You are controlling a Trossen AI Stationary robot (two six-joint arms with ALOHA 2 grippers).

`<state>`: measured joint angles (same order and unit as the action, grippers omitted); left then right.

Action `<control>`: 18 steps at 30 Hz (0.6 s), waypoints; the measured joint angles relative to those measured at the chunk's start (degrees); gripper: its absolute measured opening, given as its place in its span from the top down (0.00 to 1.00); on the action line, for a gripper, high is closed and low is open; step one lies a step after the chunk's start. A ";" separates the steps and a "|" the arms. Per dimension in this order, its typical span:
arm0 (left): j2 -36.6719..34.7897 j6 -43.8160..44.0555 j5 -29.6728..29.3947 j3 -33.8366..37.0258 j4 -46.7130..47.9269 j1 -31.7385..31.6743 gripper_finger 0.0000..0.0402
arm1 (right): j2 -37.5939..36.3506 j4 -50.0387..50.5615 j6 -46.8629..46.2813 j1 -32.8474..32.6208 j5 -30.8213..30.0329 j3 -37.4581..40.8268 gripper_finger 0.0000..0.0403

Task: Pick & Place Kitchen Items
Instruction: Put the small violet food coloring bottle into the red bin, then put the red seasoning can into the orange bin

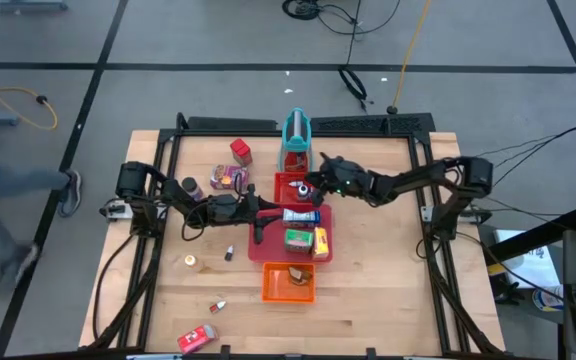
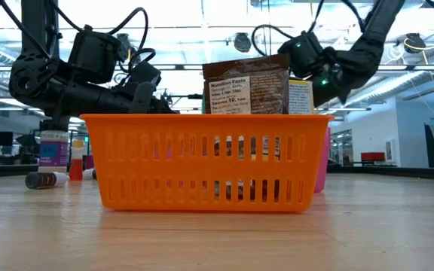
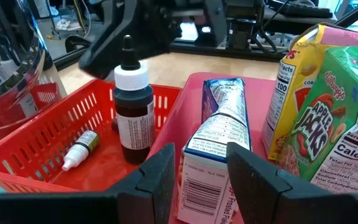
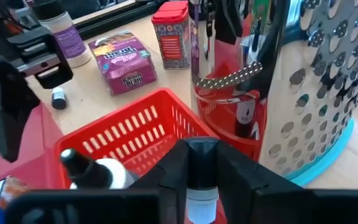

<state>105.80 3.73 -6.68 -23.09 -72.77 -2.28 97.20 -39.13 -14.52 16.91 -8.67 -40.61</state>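
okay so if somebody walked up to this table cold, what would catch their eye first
Probably the line of red and orange trays down the table's middle, packed with bright boxes like the green cereal box. Both arms meet over the trays: the right gripper holds a dark bottle upright there, the left gripper straddles a blue-white box.

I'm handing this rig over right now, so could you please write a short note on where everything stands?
Left gripper: over the pink tray, fingers astride the blue-white box, grip unclear.
Right gripper: shut on a small dark bottle, above the red basket.
Done: Apple Jacks box in the pink tray; two dropper bottles in the red basket.
Left: purple packet, red box, small pieces on the table.
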 joint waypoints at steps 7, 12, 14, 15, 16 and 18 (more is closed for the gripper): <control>0.00 -0.02 0.00 0.02 -0.17 0.00 0.63 | 1.10 -0.11 0.30 0.37 -0.13 -0.66 0.71; 0.00 -0.03 -0.49 0.02 -0.25 0.00 0.63 | 1.10 -0.57 0.71 0.37 -0.17 -0.67 0.67; 0.00 0.42 -2.38 0.02 -0.45 0.00 0.63 | 1.10 -0.81 0.72 0.37 -0.17 -0.67 0.66; 0.00 0.73 -3.66 0.02 -0.56 0.00 0.63 | 1.10 -0.91 0.72 0.37 -0.17 -0.67 0.67; -0.19 0.86 -5.16 0.03 -0.62 0.00 0.63 | 1.10 -0.95 0.72 0.37 -0.17 -0.67 0.67; -1.55 0.31 -8.14 0.26 -0.39 0.00 0.63 | 1.10 -0.95 0.72 0.37 -0.17 -0.67 0.68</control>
<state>104.25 4.04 -14.82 -22.83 -73.17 -2.28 98.30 -40.07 -13.80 17.28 -8.84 -41.28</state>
